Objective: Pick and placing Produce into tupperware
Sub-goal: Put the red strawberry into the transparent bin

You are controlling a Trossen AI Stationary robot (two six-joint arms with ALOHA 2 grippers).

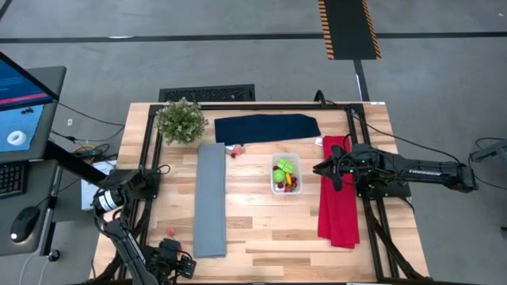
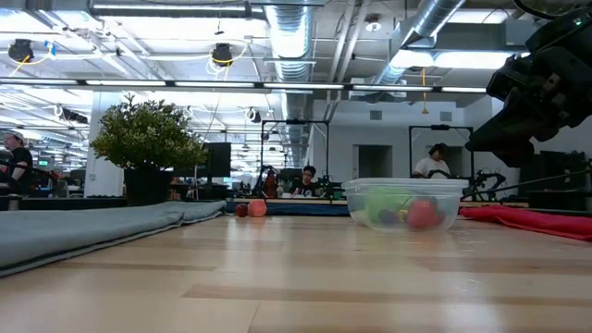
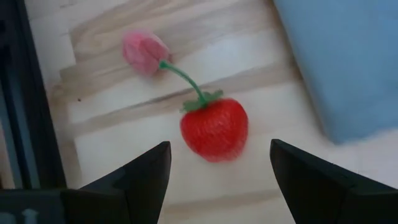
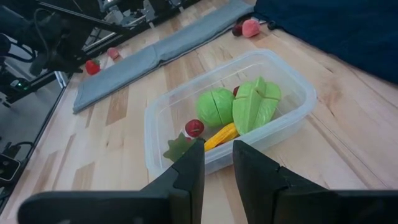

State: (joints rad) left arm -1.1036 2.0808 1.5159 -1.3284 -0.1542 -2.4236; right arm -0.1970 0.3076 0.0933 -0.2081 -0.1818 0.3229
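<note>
Between left gripper (image 3: 217, 171) fingers (image 3: 146, 171), untouched: strawberry (image 3: 214, 129) on table (image 3: 261, 81).

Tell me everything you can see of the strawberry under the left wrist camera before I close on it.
The strawberry is a glossy red toy, plastic by its look, with a green leafy cap and a thin green stem curving to a pale pink piece beside it. It lies on its side on the bare wooden table, near the table's left front corner, close to the grey cloth's end but not touching it. The open left gripper hovers above; its fingers do not touch it.
</note>
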